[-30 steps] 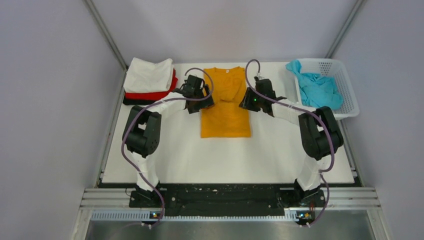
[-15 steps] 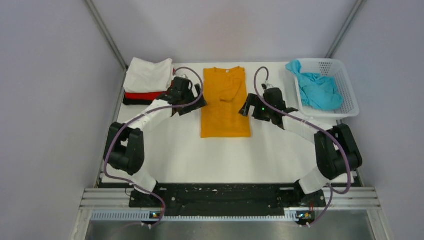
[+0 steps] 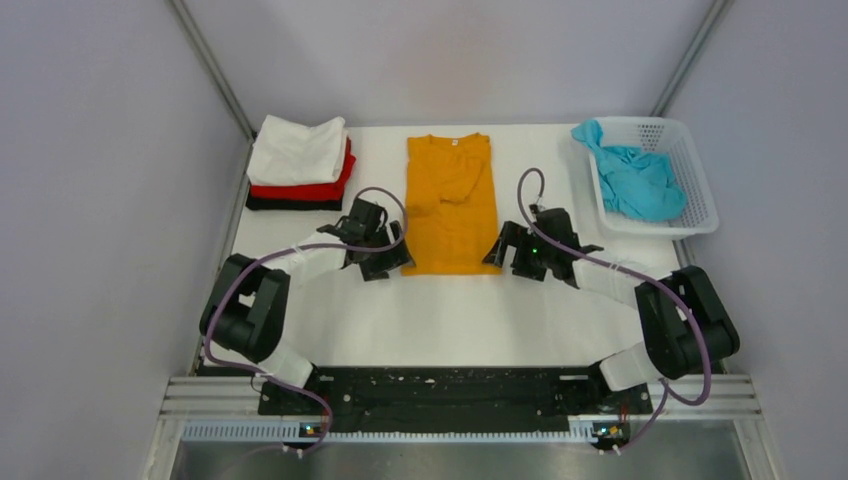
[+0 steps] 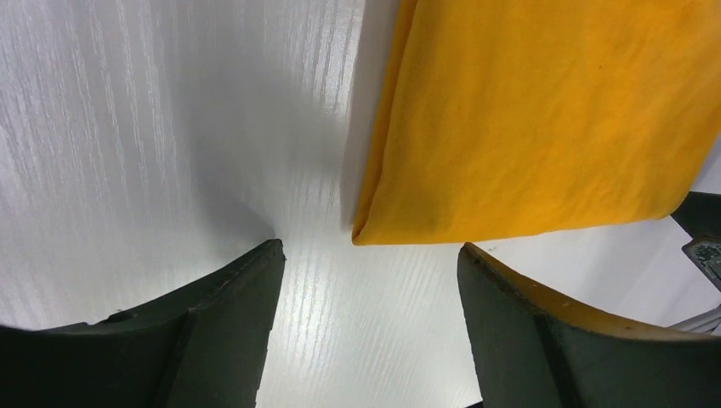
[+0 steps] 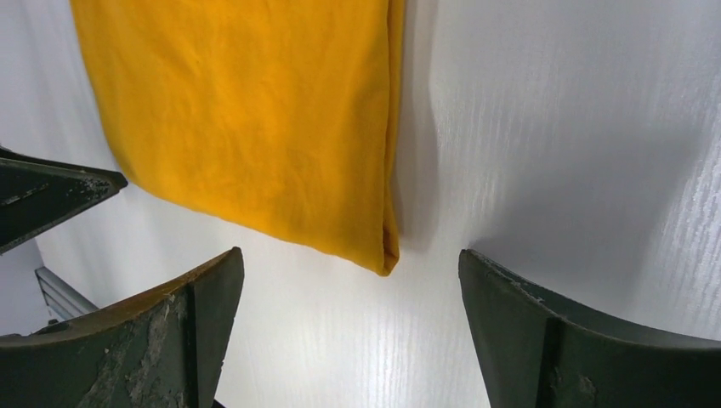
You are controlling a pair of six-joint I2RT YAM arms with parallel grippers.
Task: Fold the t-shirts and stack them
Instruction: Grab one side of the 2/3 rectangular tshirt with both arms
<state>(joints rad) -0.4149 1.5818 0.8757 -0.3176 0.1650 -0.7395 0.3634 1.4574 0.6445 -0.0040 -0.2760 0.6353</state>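
Left claw (image 3: pixel 397 262) and right claw (image 3: pixel 498 258) both spread wide.

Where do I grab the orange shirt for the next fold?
On the orange shirt, take the two near hem corners: left gripper on the left corner, right gripper on the right corner, coming in low from the near side. It lies flat, and each corner sits just ahead of open jaws.

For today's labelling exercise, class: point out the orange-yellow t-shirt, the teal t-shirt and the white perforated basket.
orange-yellow t-shirt (image 3: pixel 452 215): top view, middle of its folded body.
teal t-shirt (image 3: pixel 636 180): top view, middle of the crumpled cloth.
white perforated basket (image 3: pixel 697 175): top view, its right wall.
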